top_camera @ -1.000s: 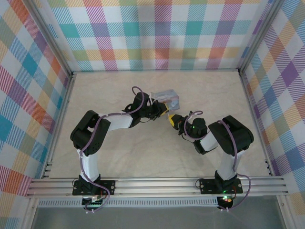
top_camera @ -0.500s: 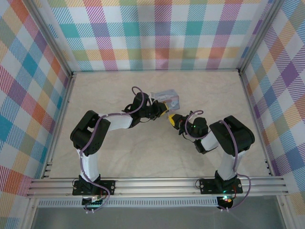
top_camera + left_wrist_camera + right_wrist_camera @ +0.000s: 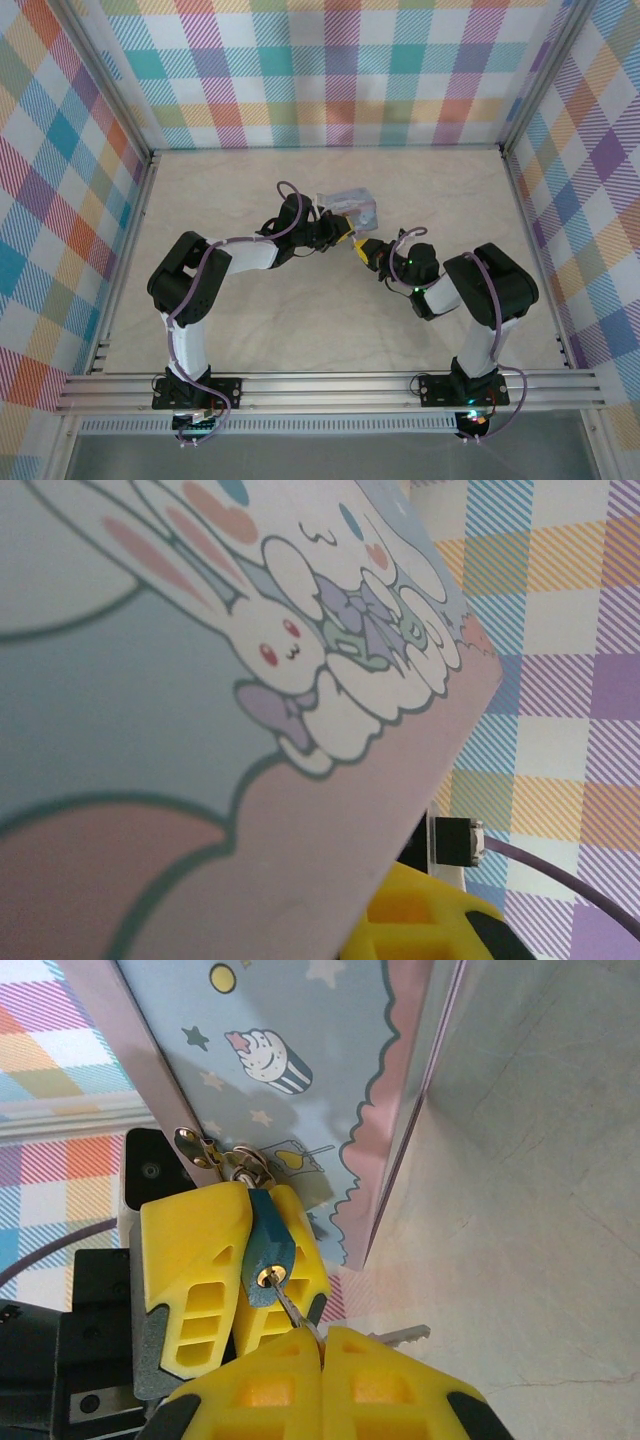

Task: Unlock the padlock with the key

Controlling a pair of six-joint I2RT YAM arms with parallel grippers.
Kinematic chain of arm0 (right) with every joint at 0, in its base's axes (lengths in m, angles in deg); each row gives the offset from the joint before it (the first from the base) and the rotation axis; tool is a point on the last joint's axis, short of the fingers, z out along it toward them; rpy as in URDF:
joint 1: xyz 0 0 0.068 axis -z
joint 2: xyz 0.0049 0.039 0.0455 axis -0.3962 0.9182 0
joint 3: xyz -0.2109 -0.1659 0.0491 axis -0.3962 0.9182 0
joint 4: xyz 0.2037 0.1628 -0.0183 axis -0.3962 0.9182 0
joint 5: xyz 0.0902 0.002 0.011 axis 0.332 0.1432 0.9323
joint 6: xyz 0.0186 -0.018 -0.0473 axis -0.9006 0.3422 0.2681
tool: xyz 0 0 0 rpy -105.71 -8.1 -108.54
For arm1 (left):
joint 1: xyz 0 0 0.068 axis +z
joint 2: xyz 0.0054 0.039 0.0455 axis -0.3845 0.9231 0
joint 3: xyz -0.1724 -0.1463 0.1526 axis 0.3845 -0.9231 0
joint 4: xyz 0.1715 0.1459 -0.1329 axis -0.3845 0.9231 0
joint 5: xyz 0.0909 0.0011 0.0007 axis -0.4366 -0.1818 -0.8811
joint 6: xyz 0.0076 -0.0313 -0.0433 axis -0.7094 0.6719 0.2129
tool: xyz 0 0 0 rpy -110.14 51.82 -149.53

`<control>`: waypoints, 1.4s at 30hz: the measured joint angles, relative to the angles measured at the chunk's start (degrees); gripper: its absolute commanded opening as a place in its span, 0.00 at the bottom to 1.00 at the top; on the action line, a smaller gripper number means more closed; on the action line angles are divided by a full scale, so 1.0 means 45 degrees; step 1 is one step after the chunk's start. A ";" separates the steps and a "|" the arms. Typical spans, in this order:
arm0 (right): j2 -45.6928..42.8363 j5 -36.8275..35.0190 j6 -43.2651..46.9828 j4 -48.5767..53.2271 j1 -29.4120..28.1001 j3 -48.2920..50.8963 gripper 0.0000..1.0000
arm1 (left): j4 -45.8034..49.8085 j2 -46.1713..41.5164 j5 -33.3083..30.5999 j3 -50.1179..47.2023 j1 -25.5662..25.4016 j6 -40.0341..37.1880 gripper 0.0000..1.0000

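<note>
Key [image 3: 292,1309] bow hid in R pincer [image 3: 322,1340].

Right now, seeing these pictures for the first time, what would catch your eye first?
In the right wrist view, the pale-blue tin with its cartoon print looms across the top. Below its hasp, the yellow-fingered left gripper clamps the small dark padlock. The right gripper pinches the key, its tip at the keyhole.

Matt teal metal padlock [image 3: 268,1248], bright metal key [image 3: 290,1307], glossy printed tin [image 3: 310,1070], smooth pale marbled table [image 3: 540,1190]
</note>
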 measured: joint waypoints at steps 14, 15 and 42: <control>-0.0267 0.0753 -0.0058 0.0316 0.0253 -0.0223 0.00 | 0.0010 -0.0214 -0.0015 0.0000 0.0000 -0.0044 0.09; -0.0214 0.0816 -0.0189 0.0253 0.0267 -0.0248 0.00 | 0.0010 -0.0214 -0.0019 0.0000 0.0010 -0.0044 0.09; 0.0238 0.1821 -0.3181 0.0097 0.0651 -0.0933 0.00 | 0.0010 -0.0233 0.0092 -0.0024 0.0015 -0.0092 0.09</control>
